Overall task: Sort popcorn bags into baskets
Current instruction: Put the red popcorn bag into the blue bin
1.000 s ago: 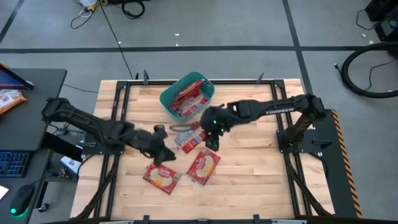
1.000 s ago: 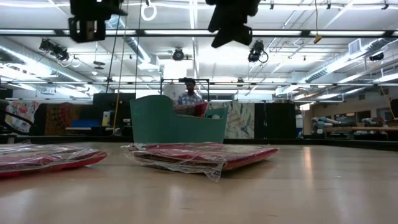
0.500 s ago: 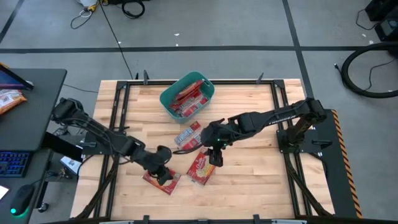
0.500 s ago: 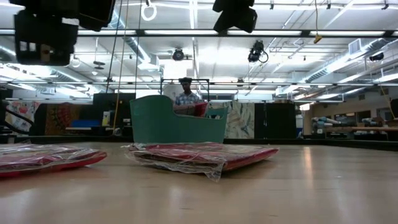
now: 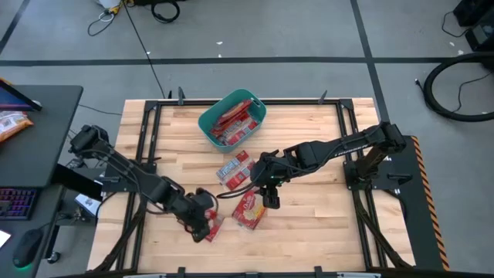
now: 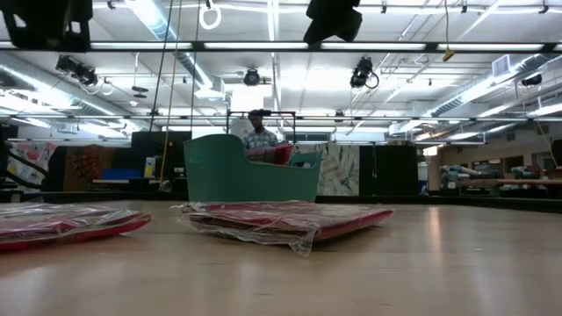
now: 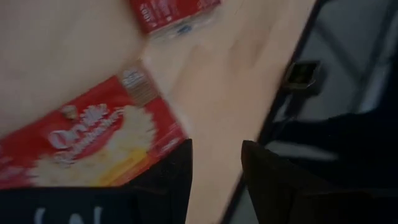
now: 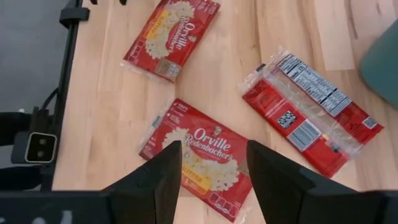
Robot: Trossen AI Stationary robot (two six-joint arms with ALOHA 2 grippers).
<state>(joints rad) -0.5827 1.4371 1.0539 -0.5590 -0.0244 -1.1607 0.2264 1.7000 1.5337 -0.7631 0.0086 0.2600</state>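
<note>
Left gripper (image 5: pixel 202 224) well above the front bag (image 5: pixel 210 225) at about 7 o'clock on the table (image 5: pixel 309 232), fingers (image 7: pixel 171 174) spread apart, one finger at that bag's (image 7: pixel 93 143) edge in the left wrist view, nothing clamped between them. Right gripper (image 5: pixel 270 197) hovering above the middle bag (image 5: pixel 248 208) near table centre, toward 6 o'clock, fingers (image 8: pixel 165 171) parted and empty, straddling the "Orville Redenbacher's" print of that bag (image 8: pixel 202 155) in its wrist view. Third loose bag (image 5: pixel 235 168), label side up with pale panels, lying just toward 12 o'clock of the middle bag, between it and the tub (image 5: pixel 231 117). Teal tub at 12 o'clock near the far edge, holding several red bags (image 5: pixel 231 123) on edge. From the low view, tub (image 6: pixel 250 180) standing behind a flat wrapped bag (image 6: pixel 285 219), another bag (image 6: pixel 61 224) lying well apart at 9 o'clock, both arms only as dark shapes overhead. Person (image 6: pixel 257 132) visible in the room beyond the tub.
</note>
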